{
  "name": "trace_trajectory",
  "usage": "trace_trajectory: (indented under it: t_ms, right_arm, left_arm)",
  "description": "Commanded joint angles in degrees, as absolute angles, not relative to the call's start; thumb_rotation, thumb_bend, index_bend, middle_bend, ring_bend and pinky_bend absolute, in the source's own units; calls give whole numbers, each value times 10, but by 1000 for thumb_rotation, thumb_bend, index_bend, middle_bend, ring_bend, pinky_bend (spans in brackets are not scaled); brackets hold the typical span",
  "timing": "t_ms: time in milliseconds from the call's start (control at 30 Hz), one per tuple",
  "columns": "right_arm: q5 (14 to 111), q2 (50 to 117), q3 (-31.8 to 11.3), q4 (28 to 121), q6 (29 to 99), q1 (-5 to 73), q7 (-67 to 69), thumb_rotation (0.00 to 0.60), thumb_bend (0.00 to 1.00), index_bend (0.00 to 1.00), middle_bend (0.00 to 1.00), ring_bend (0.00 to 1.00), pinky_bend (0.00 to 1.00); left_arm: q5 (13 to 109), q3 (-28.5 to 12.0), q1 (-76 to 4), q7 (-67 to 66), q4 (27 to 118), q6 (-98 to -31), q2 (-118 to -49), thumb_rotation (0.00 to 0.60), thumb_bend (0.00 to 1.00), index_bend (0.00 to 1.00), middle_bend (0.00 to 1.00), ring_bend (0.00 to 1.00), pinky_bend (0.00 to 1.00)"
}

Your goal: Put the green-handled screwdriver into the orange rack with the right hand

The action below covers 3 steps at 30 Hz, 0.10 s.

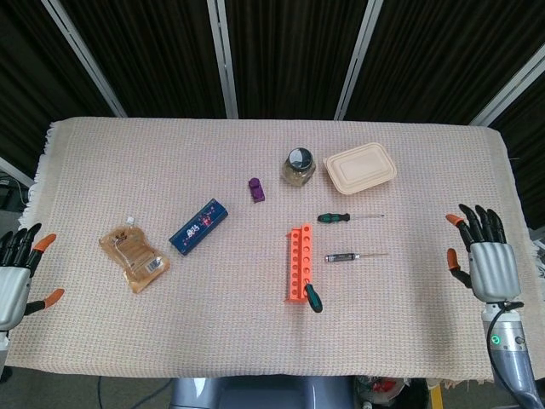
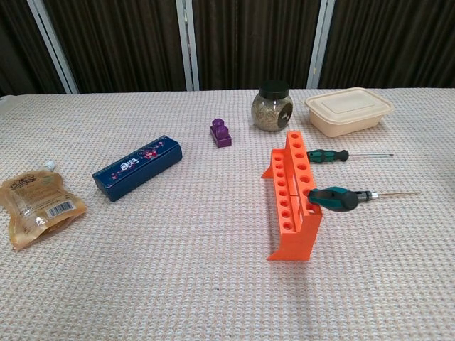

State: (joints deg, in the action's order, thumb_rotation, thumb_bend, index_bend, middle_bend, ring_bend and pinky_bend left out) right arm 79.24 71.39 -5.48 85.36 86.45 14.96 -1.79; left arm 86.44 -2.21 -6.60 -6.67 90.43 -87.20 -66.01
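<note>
The green-handled screwdriver point(image 2: 333, 198) sits in the orange rack point(image 2: 291, 202), near its front end, with its handle poking up. Another small screwdriver point(image 2: 328, 155) lies on the cloth just behind. The right hand point(image 1: 485, 260) is far off at the table edge, fingers apart, holding nothing. The left hand point(image 1: 15, 277) is empty too.

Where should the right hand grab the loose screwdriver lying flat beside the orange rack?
By the green handle, probably from above, fingers across its two long sides. The loose screwdriver lies flat, its handle end nearest the orange rack and its thin shaft pointing away, too slim to pinch well. The right hand is open and well clear.
</note>
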Motion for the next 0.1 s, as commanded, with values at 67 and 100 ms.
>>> trace_trajectory:
  t_ms: [67,100]
  right_arm:
    - [806,715,-33,844,888,118,-44,600,303,153,41,0,0]
    - [806,714,-31,845,890,114,-43,600,269,149,37,0,0]
  left_arm:
    - [877,-18,-56,-60,893,-890,-672,600,101,137,0,0,0]
    - [879,-16,-54,-60,892,-892,-673,600,100,137,0,0,0]
